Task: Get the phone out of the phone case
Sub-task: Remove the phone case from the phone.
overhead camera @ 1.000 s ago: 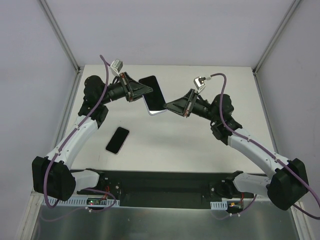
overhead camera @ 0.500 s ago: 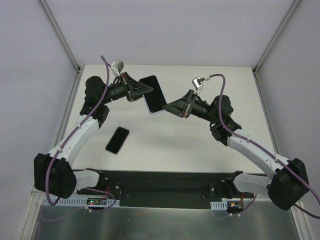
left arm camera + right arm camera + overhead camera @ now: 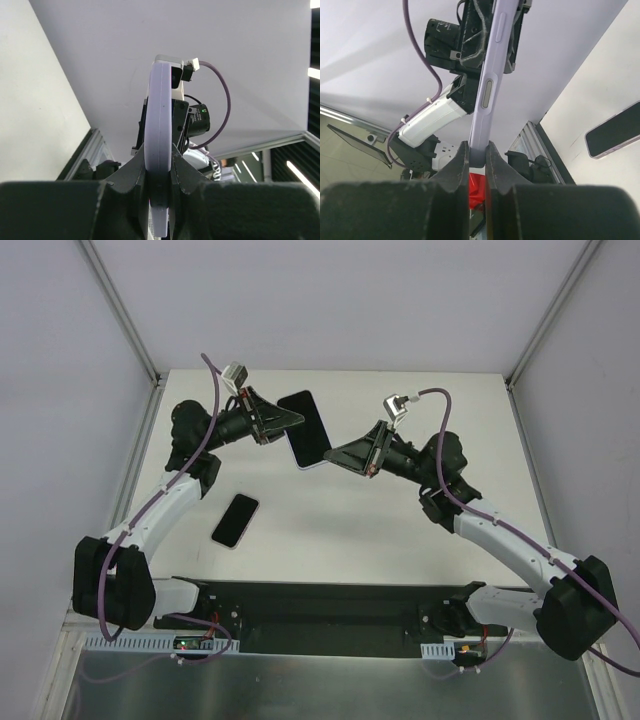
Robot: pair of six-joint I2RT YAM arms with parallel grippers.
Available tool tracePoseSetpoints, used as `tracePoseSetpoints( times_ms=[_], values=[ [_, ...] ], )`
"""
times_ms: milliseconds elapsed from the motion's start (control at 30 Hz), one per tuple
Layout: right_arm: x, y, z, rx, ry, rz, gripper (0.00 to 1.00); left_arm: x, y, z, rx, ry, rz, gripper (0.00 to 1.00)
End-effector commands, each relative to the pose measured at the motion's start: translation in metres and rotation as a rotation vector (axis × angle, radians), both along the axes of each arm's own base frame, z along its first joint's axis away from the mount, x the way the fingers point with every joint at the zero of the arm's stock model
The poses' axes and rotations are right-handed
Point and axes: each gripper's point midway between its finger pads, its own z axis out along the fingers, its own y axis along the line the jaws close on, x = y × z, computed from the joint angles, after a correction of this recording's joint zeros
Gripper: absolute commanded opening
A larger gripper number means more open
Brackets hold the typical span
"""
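A phone with a dark screen in a lavender case [image 3: 307,430] is held in the air between both arms, above the far middle of the table. My left gripper [image 3: 293,419] is shut on its left edge. My right gripper [image 3: 330,453] is shut on its lower right corner. In the left wrist view the case [image 3: 159,120] stands edge-on between my left gripper's [image 3: 159,175] fingers. In the right wrist view the case's side with its buttons [image 3: 490,90] rises from my right gripper [image 3: 477,155]. I cannot tell if the phone has come loose from the case.
A second dark phone with a pale rim [image 3: 235,520] lies flat on the white table, near left of middle; it also shows in the right wrist view [image 3: 615,131]. The black base plate [image 3: 320,605] runs along the near edge. Grey walls enclose the table.
Both arms have shifted slightly while holding the cased phone; the right gripper moved a little left. The grips have not changed.
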Motion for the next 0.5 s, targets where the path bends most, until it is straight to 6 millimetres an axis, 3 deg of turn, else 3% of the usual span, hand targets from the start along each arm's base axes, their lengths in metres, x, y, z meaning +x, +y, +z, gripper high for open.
tracePoseSetpoints(
  times_ms=[0, 267, 467],
  values=[
    [-0.065, -0.022, 0.114, 0.225, -0.494, 0.109, 0.01, 0.024, 0.005, -0.024, -0.057, 0.092, 0.040, 0.00],
    [-0.103, -0.027, 0.135, 0.269, -0.696, 0.237, 0.01, 0.034, 0.002, -0.049, -0.083, 0.175, 0.034, 0.00],
    [-0.123, -0.029, 0.139, 0.344, -0.777, 0.355, 0.02, 0.033, 0.002, -0.049, -0.105, 0.185, 0.019, 0.00]
  ],
)
